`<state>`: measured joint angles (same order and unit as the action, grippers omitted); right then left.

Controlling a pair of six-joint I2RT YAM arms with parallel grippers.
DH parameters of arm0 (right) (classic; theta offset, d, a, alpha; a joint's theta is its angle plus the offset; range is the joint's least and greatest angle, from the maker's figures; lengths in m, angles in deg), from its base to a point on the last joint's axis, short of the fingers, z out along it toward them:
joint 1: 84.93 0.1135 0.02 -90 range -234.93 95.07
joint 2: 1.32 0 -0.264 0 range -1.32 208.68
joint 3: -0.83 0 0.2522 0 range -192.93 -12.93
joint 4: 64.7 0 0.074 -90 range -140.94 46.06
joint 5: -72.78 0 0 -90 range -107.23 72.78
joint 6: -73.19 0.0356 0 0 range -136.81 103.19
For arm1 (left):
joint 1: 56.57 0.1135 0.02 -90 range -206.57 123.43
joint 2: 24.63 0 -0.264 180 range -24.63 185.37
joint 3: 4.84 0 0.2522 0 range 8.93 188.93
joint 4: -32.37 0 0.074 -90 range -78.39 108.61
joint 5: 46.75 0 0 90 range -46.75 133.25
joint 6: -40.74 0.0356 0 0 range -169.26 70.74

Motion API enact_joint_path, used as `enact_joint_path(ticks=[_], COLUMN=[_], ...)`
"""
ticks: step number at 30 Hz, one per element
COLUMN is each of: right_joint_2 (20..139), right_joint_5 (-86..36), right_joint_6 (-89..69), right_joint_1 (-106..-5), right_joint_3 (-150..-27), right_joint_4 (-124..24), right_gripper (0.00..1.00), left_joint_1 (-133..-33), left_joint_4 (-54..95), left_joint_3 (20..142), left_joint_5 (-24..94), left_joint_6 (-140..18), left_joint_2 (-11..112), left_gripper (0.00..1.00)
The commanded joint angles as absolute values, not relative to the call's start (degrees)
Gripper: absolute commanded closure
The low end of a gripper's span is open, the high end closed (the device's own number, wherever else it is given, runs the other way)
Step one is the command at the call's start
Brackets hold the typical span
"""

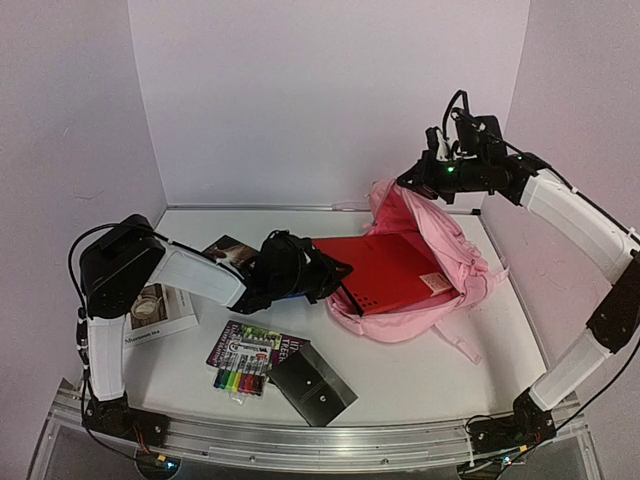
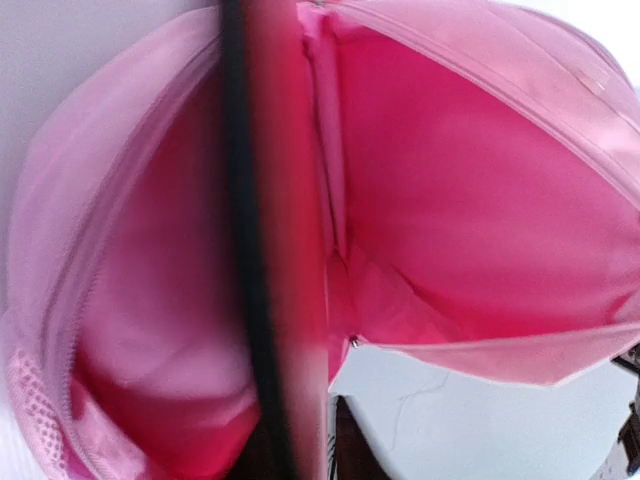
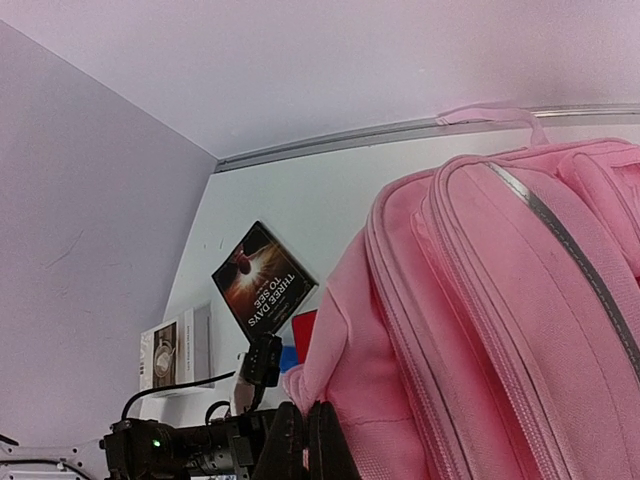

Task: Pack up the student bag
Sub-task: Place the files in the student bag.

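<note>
My left arm (image 1: 195, 275) and my right arm (image 1: 575, 220) are built alike: smooth white shells over the long links, with chunky black housings at the joints. A thin black cable (image 1: 71, 270) loops out beside the big rounded joint on my left side. On the right, more black cables (image 1: 458, 105) arch over the boxy black camera block (image 1: 482, 135) at my wrist, and a small green light (image 1: 449, 168) glows just below it. Each arm stands on a squat black base (image 1: 108, 412). My left gripper (image 1: 335, 272) is matt black all over. The fingers (image 3: 292, 445) of my right gripper (image 1: 413, 181) are black too, flat-sided and narrow.
</note>
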<state>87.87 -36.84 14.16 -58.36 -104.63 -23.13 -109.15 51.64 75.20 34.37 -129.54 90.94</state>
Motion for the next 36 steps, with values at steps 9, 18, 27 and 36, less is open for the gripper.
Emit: enact_joint_path(ticks=[9,18,27,36], right_joint_2=[82.16,81.26,80.87,80.68], right_joint_5=[-43.02,-40.0,-25.99,-31.3], right_joint_6=[16.38,20.05,14.37,16.32], right_joint_1=[-56.85,-55.37,-55.47,-55.42], right_joint_3=[-103.01,-102.14,-101.35,-101.6], right_joint_4=[-34.72,-35.59,-31.72,-31.8], right_gripper=[1.0,1.0,1.0,1.0], left_joint_1=[-109.58,-107.11,-108.51,-108.82], left_joint_4=[61.14,69.12,80.22,91.31], left_joint_3=[88.53,88.7,81.91,85.16], left_joint_5=[30.73,38.4,39.96,42.49], left_joint_6=[-134.61,-143.67,-137.97,-143.48], left_joint_2=[101.64,108.04,101.55,106.39], left_gripper=[1.0,1.0,1.0,1.0])
